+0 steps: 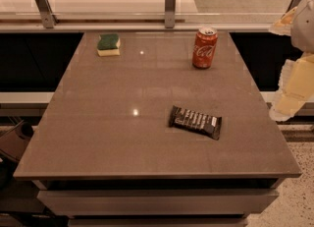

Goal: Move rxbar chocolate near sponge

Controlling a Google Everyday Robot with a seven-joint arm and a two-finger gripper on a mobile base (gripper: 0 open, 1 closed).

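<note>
The rxbar chocolate (195, 122) is a flat dark bar with white lettering blocks. It lies flat on the grey table (98, 123), right of centre and towards the front. The sponge (108, 44), green on top with a pale yellow base, sits at the far left of the table. My gripper (287, 100) hangs with the pale arm at the right edge of the view, beyond the table's right side. It is well apart from the bar and holds nothing that I can see.
A red Coca-Cola can (204, 47) stands upright at the far right of the table. A railing with metal posts (170, 5) runs behind the table. A dark object (14, 140) sits low at the left.
</note>
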